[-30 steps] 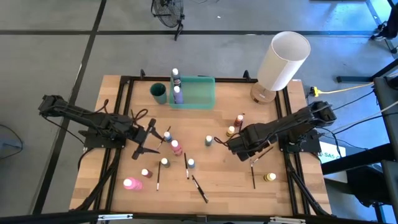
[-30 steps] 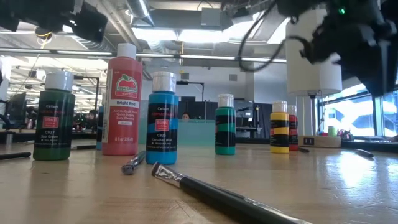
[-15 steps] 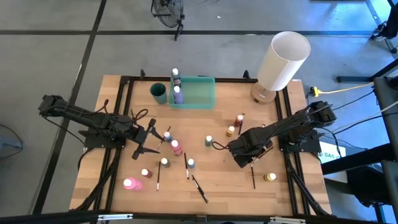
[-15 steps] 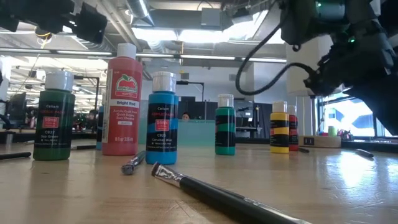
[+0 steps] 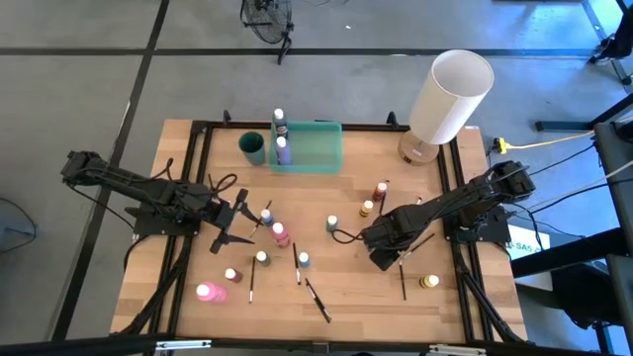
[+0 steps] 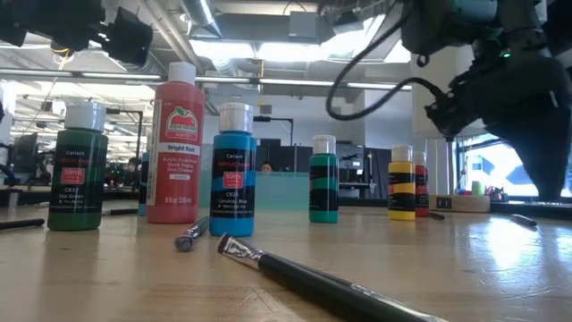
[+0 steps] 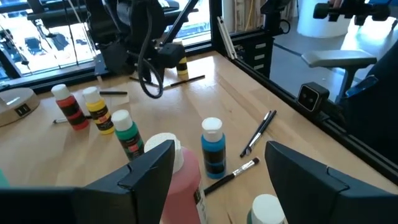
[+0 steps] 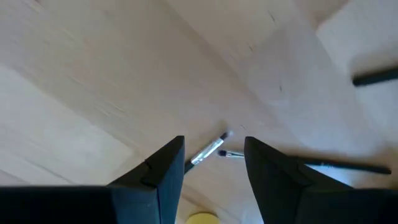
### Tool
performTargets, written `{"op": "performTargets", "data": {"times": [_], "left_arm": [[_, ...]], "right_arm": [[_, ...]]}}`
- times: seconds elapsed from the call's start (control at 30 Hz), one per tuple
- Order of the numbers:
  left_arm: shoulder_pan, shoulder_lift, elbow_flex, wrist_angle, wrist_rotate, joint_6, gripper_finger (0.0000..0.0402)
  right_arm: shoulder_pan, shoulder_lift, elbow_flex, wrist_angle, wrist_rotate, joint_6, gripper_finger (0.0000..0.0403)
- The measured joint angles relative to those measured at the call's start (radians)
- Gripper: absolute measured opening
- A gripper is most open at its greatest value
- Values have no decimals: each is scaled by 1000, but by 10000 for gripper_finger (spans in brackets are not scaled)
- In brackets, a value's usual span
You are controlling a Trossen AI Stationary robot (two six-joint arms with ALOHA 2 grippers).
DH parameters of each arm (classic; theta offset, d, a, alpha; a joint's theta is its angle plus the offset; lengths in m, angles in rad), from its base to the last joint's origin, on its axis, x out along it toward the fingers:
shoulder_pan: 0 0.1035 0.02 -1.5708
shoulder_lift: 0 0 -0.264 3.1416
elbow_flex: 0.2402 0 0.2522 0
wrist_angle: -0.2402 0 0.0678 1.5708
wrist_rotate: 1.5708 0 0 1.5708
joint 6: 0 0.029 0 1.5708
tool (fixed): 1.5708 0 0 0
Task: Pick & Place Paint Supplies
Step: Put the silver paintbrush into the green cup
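Change: the right pincer has swung down and back toward the thin paintbrush on the table.
Right pincer: partly open, holding nothing.
Left pincer: partly open beside the red bottle, not moved.
Meaning: brush pick-up looks next.

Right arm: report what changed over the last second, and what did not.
The right gripper swung from beside the yellow bottle toward the table's near edge, ending low over a paintbrush with fingers open, holding nothing. The left gripper stayed open by the pink bottle; bottles and brushes lie unchanged.
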Motion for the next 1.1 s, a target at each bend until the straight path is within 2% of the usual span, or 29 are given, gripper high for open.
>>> {"op": "performTargets", "data": {"times": [0.2, 0.43, 0.63, 1.1], "left_arm": [[0, 0, -7, -5, 2, -1, 246], [2, 0, -37, 21, -24, 2, 248], [2, 0, -37, 27, -40, 2, 248], [2, 0, -37, 26, -41, 2, 248]], "right_arm": [[1, 0, -73, 19, -70, 36, 169], [-4, 0, -135, 194, -115, 68, 169], [-4, -8, -205, 194, -137, 146, 169], [-11, -9, -198, 194, -128, 146, 169]]}}
